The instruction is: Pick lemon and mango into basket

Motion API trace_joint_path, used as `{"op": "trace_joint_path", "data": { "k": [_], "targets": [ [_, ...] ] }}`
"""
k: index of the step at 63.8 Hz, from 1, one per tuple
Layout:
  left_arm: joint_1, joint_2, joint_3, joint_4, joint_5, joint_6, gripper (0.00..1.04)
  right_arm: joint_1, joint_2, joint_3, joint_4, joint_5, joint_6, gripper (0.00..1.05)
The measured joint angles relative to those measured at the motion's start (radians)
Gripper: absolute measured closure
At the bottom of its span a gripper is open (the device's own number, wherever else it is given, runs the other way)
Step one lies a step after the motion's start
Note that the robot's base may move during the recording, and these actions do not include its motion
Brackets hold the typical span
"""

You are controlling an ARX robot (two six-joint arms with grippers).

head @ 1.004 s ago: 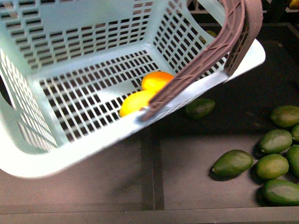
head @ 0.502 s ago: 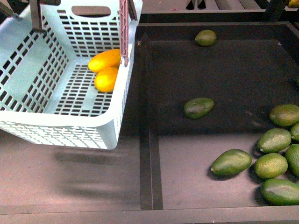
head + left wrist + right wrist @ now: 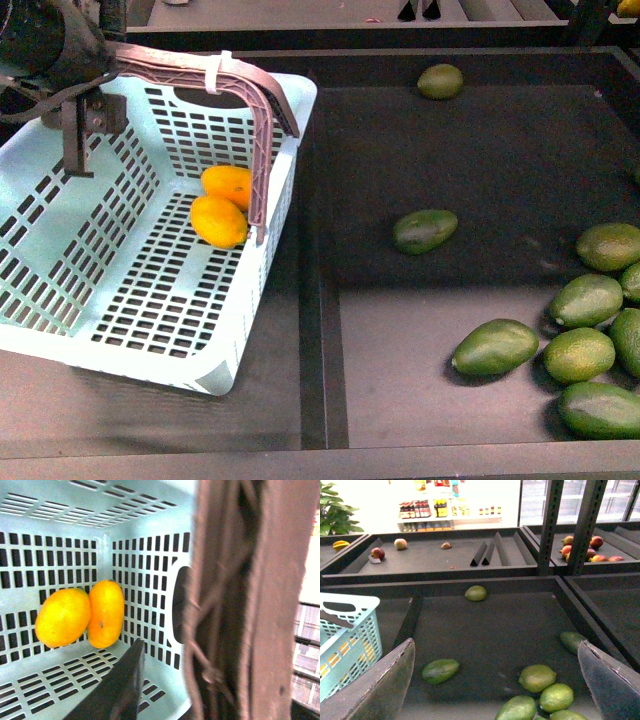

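The front view shows one turquoise basket point(image 3: 60, 300) with two brown swing handles point(image 3: 255, 150) bound by one visible white zip tie point(image 3: 213, 72). The basket holds two yellow-orange fruits: one lemon point(image 3: 219, 221) and one mango point(image 3: 229, 184). In that view, several dark green oval fruits point(image 3: 425, 230) lie on the dark tray: one at the far edge, one mid-tray, and the rest clustered at the right side, some of them cut by the frame edge.
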Motion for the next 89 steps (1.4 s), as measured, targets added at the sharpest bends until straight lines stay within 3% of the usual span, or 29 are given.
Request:
{"op": "trace_joint_path", "data": {
  "k": [10, 20, 23, 26, 27, 32, 37, 41, 50, 60, 62, 68, 89],
  "targets": [
    [0.017, -0.127, -0.108, -0.019, -0.102, -0.053, 0.34, 0.000, 0.000, 0.000, 0.000, 0.000, 0.000, 0.09],
    [0.029, -0.320, -0.214, -0.201, -0.212, -0.095, 0.05, 0.000, 0.000, 0.000, 0.000, 0.000, 0.000, 0.09],
    [0.027, -0.345, -0.269, -0.129, -0.164, -0.031, 0.10, 0.000, 0.000, 0.000, 0.000, 0.000, 0.000, 0.09],
    [0.030, -0.362, -0.402, 0.209, 0.007, 0.253, 0.21, 0.000, 0.000, 0.000, 0.000, 0.000, 0.000, 0.09],
    [0.030, -0.365, -0.424, 0.261, 0.024, 0.279, 0.22, 0.000, 0.000, 0.000, 0.000, 0.000, 0.000, 0.09],
    [0.039, -0.419, -0.610, 0.679, 0.119, 0.827, 0.40, 0.000, 0.000, 0.000, 0.000, 0.000, 0.000, 0.09],
    [0.068, -0.512, -0.687, 0.820, 0.130, 1.241, 0.56, 0.000, 0.000, 0.000, 0.000, 0.000, 0.000, 0.09],
    [0.090, -0.556, -0.758, 0.879, 0.149, 1.453, 0.72, 0.000, 0.000, 0.000, 0.000, 0.000, 0.000, 0.09],
    [0.120, -0.642, -0.875, 0.856, 0.178, 1.573, 1.02, 0.000, 0.000, 0.000, 0.000, 0.000, 0.000, 0.09],
    [0.146, -0.800, -0.945, 0.778, 0.208, 1.601, 1.01, 0.000, 0.000, 0.000, 0.000, 0.000, 0.000, 0.09],
    [0.174, -0.833, -0.959, 0.756, 0.256, 1.603, 1.01, 0.000, 0.000, 0.000, 0.000, 0.000, 0.000, 0.09],
    [0.215, -0.925, -0.989, 0.695, 0.268, 1.606, 1.01, 0.000, 0.000, 0.000, 0.000, 0.000, 0.000, 0.09],
    [0.216, -1.255, -1.051, 0.431, 0.276, 1.609, 1.01, 0.000, 0.000, 0.000, 0.000, 0.000, 0.000, 0.09]
  ]
}}
